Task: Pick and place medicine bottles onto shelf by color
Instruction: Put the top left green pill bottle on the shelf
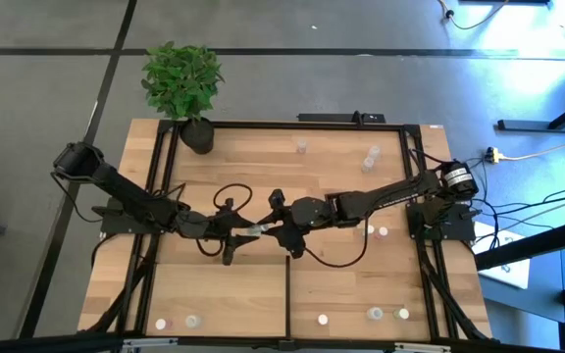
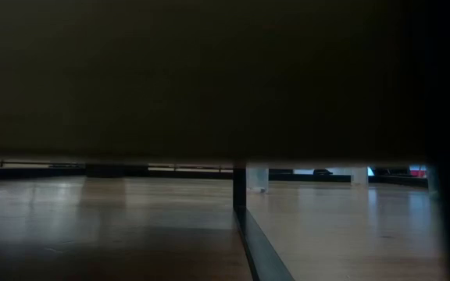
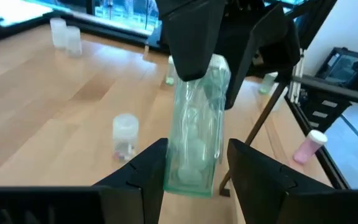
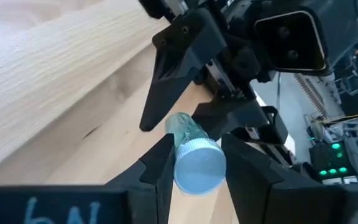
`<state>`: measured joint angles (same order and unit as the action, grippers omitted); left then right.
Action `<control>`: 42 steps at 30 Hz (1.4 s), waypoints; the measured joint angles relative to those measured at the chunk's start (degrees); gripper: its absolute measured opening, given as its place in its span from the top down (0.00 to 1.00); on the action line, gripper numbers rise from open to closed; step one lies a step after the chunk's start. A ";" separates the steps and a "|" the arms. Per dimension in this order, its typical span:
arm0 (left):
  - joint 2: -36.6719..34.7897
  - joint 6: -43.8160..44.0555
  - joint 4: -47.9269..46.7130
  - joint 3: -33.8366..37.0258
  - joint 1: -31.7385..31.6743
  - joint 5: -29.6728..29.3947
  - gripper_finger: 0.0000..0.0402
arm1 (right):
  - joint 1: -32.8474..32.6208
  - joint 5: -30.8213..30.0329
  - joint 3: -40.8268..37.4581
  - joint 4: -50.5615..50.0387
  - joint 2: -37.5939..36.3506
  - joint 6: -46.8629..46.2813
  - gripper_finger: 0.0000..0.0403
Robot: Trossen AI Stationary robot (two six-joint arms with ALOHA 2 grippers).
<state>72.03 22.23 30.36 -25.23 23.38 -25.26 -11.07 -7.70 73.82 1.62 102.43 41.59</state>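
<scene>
With only the right pinching one clear bottle (image 1: 254, 231), left tool (image 1: 247, 233) and right tool (image 1: 266, 229) above light-wood shelf (image 1: 263, 167)

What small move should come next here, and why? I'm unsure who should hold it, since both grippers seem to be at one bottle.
Probably the left gripper should either close or draw back. The clear bottle sits mid-table between the left gripper and the right gripper, only the right one closed on an end, the left part open, its white cap on the right gripper's side. Which of the two, the pictures cannot settle.

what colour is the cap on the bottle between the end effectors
White, on a clear greenish bottle; the cap shows best in the right wrist view.
</scene>
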 joint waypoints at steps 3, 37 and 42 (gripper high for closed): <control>-0.05 0.30 -2.22 0.00 0.00 0.59 0.61 | 0.00 -0.09 0.00 -0.61 0.00 -1.77 0.70; -22.17 -3.63 -20.03 0.09 18.98 -15.93 0.61 | -2.95 -0.78 32.45 -39.27 2.94 -26.52 0.70; -23.63 -3.92 -22.02 0.09 20.11 -16.23 0.61 | -3.87 0.79 43.43 -47.36 10.96 -30.09 0.70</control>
<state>48.40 18.31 8.34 -25.15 43.49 -41.50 -14.94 -6.91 117.25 -45.75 113.40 11.49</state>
